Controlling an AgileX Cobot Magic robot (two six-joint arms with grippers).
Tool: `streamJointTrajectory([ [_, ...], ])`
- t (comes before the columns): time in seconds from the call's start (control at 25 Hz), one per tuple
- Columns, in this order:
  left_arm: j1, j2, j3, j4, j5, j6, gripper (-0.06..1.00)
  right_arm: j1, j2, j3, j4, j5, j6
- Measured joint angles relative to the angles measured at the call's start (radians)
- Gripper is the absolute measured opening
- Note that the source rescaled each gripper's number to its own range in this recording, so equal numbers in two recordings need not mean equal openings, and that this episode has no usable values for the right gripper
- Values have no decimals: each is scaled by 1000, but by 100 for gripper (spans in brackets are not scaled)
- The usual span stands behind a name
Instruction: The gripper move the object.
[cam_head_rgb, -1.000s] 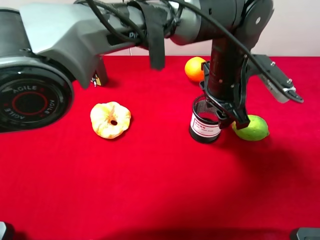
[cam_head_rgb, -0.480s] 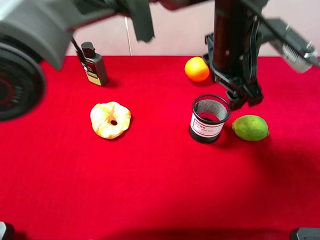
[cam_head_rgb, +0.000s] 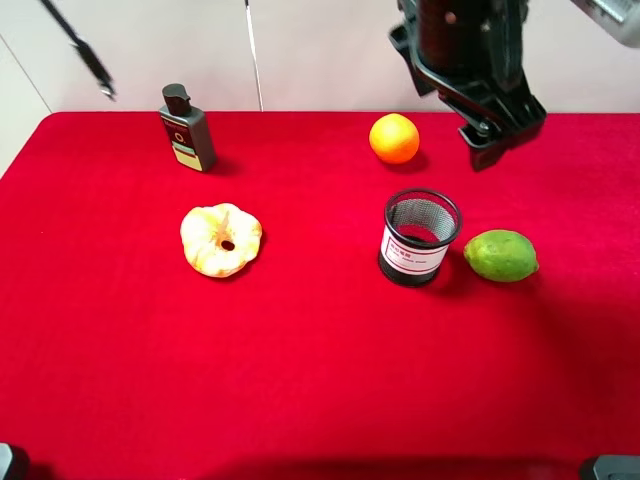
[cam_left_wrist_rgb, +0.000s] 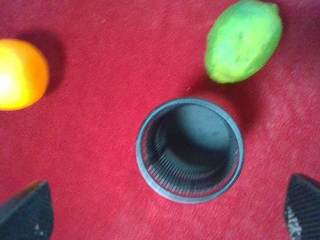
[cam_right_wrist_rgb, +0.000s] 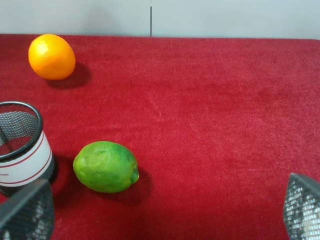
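The black wire-mesh pen cup (cam_head_rgb: 415, 250) with a white, red-printed label stands upright on the red cloth, between an orange and a lime. My left gripper (cam_head_rgb: 492, 135) hangs open high above and behind it, touching nothing. In the left wrist view I look straight down into the empty cup (cam_left_wrist_rgb: 190, 150), with the open left gripper (cam_left_wrist_rgb: 167, 205) above it and its fingertips (cam_left_wrist_rgb: 27, 215) far apart. My right gripper (cam_right_wrist_rgb: 162, 212) is open and empty, high over the cloth to the right of the cup (cam_right_wrist_rgb: 20, 150).
A lime (cam_head_rgb: 500, 255) lies just right of the cup and an orange (cam_head_rgb: 394, 138) behind it. A peeled yellow fruit (cam_head_rgb: 220, 240) lies at centre left. A dark capped bottle (cam_head_rgb: 187, 128) stands at the back left. A pale wall bounds the back edge.
The left gripper was at the cup's rim a second ago. It has let go and risen up and back. The cup stays upright in the same spot.
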Motion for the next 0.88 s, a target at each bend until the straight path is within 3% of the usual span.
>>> streamJointTrajectory([
  [0.24,4,-130,167,40,0,-44,98,0,0,0,0,0,0],
  [0.88,61,-596,681,40,-2,-115,100,0,0,0,0,0,1],
])
